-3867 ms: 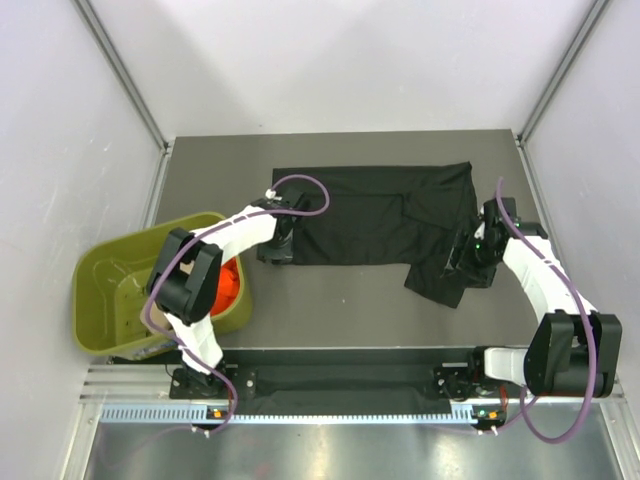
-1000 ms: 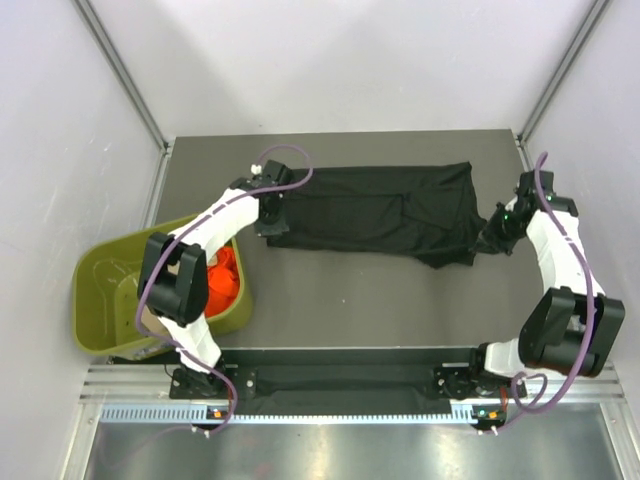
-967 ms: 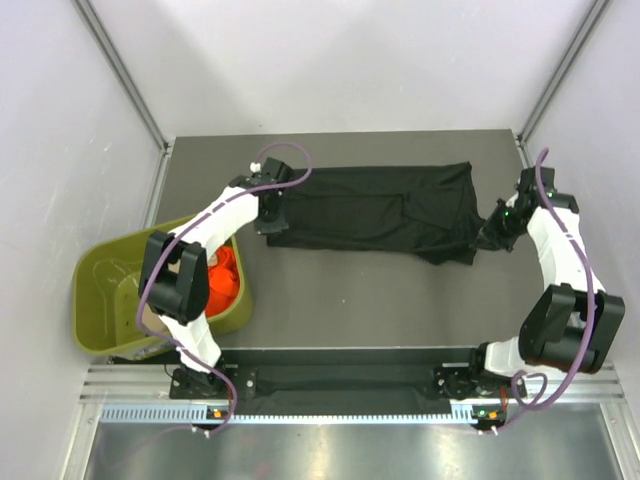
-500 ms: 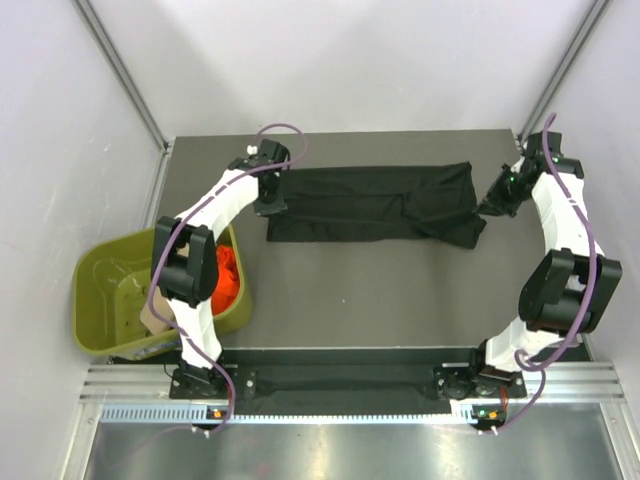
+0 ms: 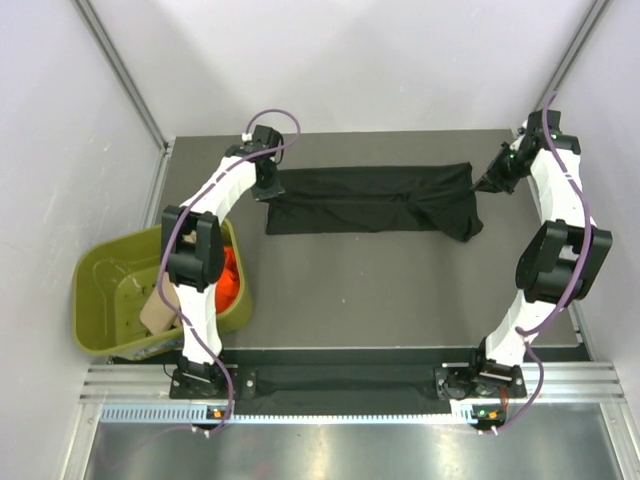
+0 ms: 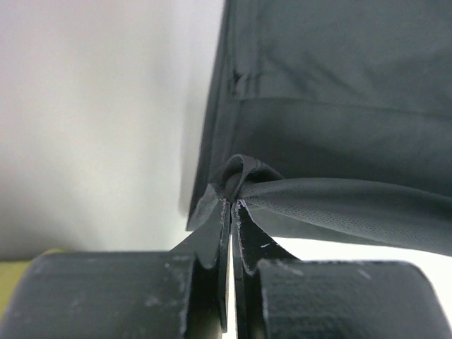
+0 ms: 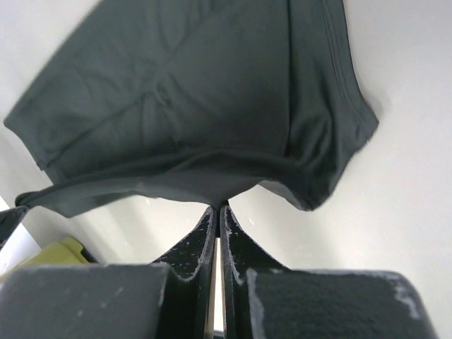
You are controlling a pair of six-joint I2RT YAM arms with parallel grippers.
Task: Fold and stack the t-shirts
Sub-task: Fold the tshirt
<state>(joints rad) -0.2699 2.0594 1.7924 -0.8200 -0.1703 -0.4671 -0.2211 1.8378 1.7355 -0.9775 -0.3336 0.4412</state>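
Folding is only beginning, by my reading. At the left, the olive tub is holding the orange-red shirt, bunched, beside a beige scrap too small to identify. The left gripper is pinching the left end of the black shirt, jaws closed on a cloth bunch. The right gripper is clamping the opposite end likewise. The shirt is stretching between them over the table's far half, its underside hidden. Nothing is sitting stacked yet.
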